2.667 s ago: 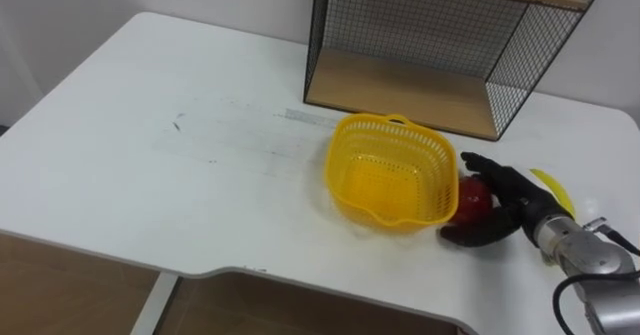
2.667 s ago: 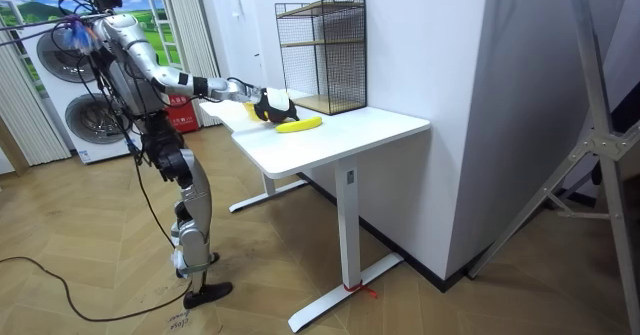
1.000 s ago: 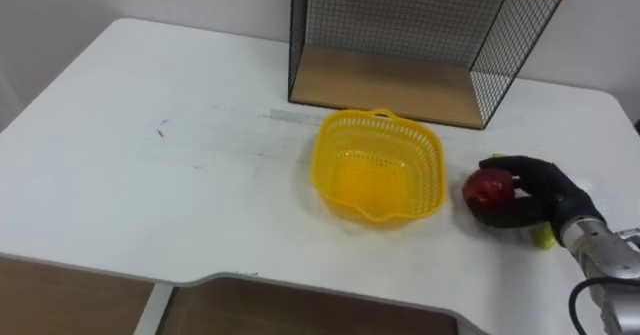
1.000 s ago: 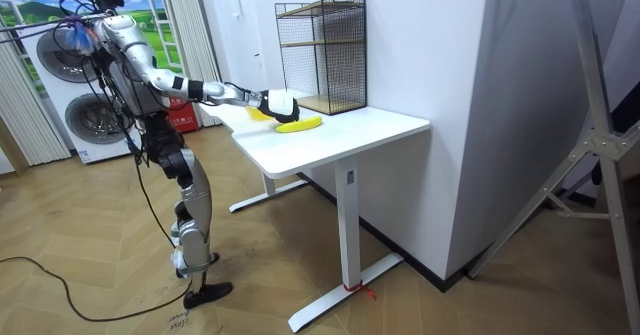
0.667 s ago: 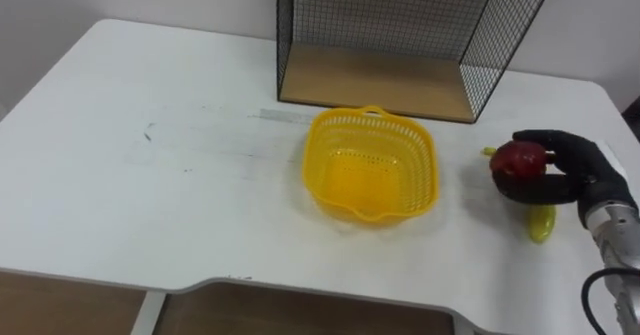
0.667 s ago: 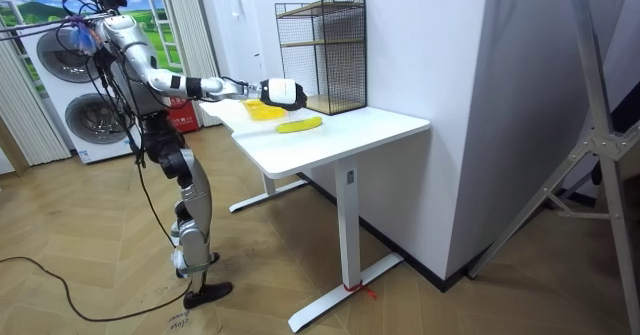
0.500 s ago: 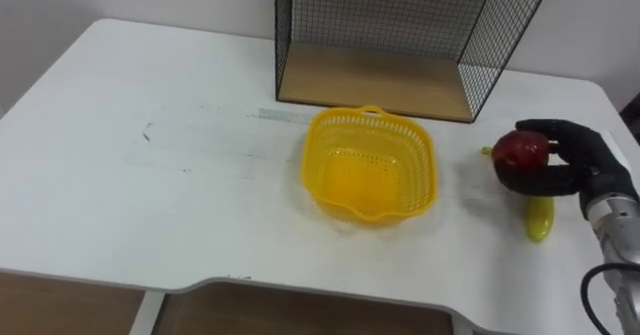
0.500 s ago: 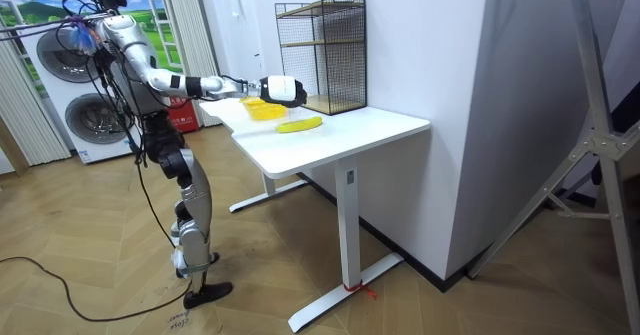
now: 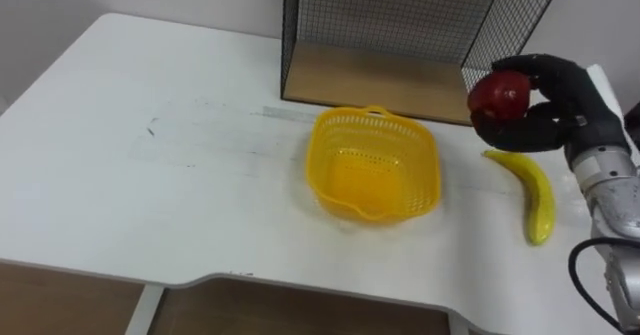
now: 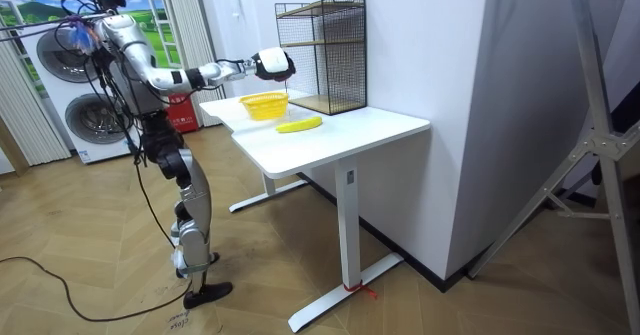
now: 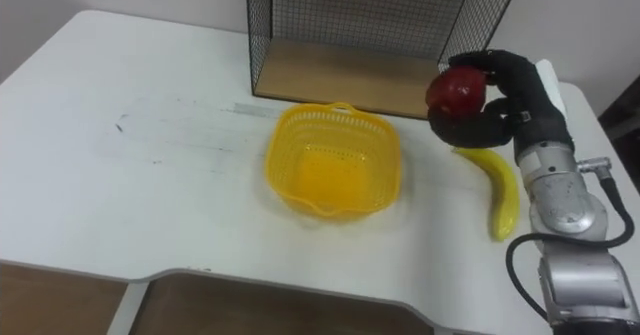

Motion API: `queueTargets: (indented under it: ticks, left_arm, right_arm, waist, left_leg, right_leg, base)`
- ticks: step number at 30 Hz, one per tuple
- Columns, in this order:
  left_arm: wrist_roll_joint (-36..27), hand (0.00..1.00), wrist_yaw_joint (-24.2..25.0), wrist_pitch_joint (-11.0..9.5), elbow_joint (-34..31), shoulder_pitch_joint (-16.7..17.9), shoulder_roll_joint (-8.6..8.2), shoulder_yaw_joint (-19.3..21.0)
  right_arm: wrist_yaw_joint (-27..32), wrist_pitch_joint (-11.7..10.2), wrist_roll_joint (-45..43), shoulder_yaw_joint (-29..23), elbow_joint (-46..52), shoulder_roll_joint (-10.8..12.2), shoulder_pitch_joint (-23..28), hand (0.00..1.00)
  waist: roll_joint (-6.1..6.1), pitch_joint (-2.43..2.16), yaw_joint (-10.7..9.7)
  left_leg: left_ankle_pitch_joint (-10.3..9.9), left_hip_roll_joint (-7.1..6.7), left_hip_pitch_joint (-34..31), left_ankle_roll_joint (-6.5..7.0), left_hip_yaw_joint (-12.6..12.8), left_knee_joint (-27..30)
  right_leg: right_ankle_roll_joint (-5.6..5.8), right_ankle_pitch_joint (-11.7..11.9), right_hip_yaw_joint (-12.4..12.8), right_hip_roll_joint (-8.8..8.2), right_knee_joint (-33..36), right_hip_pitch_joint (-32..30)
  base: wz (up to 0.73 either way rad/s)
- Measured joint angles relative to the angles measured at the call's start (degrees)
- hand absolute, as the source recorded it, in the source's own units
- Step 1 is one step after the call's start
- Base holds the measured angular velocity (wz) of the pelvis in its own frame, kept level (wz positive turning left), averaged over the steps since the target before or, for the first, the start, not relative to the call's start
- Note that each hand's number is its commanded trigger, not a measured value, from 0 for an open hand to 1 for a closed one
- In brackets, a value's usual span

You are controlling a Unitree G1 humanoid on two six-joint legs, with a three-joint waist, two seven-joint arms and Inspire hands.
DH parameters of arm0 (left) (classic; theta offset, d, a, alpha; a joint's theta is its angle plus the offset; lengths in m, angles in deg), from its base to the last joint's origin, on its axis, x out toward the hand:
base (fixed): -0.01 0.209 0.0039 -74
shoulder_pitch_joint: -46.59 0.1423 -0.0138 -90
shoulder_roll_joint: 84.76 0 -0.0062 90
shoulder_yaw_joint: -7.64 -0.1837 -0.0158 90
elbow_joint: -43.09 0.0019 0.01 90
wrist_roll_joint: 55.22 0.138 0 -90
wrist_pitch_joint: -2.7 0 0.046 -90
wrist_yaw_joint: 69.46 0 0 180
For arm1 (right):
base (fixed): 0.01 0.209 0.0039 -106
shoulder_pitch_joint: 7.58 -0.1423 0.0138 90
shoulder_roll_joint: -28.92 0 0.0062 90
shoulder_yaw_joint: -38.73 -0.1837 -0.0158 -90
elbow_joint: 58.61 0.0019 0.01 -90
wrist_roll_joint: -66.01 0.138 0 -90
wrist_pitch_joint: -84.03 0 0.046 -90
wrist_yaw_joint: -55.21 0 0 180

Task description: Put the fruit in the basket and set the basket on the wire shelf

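My right hand [image 9: 556, 102] [image 11: 510, 100] [image 10: 270, 63] is raised above the white table [image 9: 150, 205], its dark fingers curled round a red apple [image 9: 499, 95] [image 11: 457, 91]. It hangs to the right of the yellow plastic basket [image 9: 373, 165] [image 11: 333, 162] [image 10: 264, 104], which stands empty on the table. A yellow banana [image 9: 532, 192] [image 11: 496, 194] [image 10: 299, 125] lies on the table below the hand. Behind the basket stands the black wire shelf [image 9: 400, 45] [image 11: 370, 45] [image 10: 320, 50] with a wooden bottom board.
The table's front edge [image 9: 300, 280] runs close to me, with a notch at the lower left. In the room view I stand at the table's end by the room view's left, with washing machines [image 10: 70, 105] behind me and a white wall beside the shelf.
My right hand has lifted the red apple off the table, up and slightly towards the shelf. The banana now lies uncovered. The camera has shifted a little.
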Motion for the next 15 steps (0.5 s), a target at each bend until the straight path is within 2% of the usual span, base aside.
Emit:
queueTargets:
  ticks: [2,6,9,12,15]
  left_arm:
    - [0.0,0.0,0.0,0.0,0.0,0.0,0.07,0.0]
    - [0.0,0.0,0.1,0.0,-0.1,0.0,0.07,-1.0]
    - [0.2,0.0,0.2,0.0,-0.1,-0.2,0.08,-1.6]
    - [0.2,0.0,0.2,0.0,0.0,-0.9,0.15,-1.6]
    - [0.2,0.0,0.2,0.0,0.0,-1.5,0.27,-1.6]
  right_arm:
    - [-0.9,0.0,0.1,0.0,0.5,0.0,0.0,1.0]
    - [-2.0,0.2,-1.5,0.4,1.6,0.0,0.0,1.0]
    - [-3.5,0.2,-2.3,2.0,4.1,-0.1,0.0,1.0]
    - [-5.3,0.2,-4.0,3.5,6.1,-0.1,0.0,1.0]
    - [-7.5,0.2,-6.4,5.6,7.2,-0.1,-0.1,1.0]
  waist:
    - [0.43,-0.24,0.0]
    - [0.41,-0.25,0.3]
    - [-0.08,-0.18,0.4]
    - [-1.07,0.04,0.9]
    - [-1.76,-0.07,1.2]
  left_leg:
    - [0.0,0.0,0.0,0.0,0.0,-0.1]
    - [0.0,0.03,0.1,0.0,0.2,-0.4]
    - [0.0,0.14,0.1,-0.01,0.6,-0.4]
    - [0.0,0.31,0.1,-0.01,1.1,-0.5]
    - [0.0,0.43,-0.3,-0.05,1.3,-0.6]
  right_leg:
    - [0.0,0.0,0.0,-0.01,0.0,0.0]
    - [0.0,0.0,0.0,0.01,0.0,-0.1]
    - [0.0,0.0,0.2,0.09,0.1,-0.3]
    - [-0.05,0.0,0.6,0.21,0.2,-0.5]
    - [-0.13,0.1,0.9,0.37,0.1,-0.9]
  base:
    - [0.0]
    - [-0.01]
    - [-0.06]
    - [-0.07]
    - [-0.04]
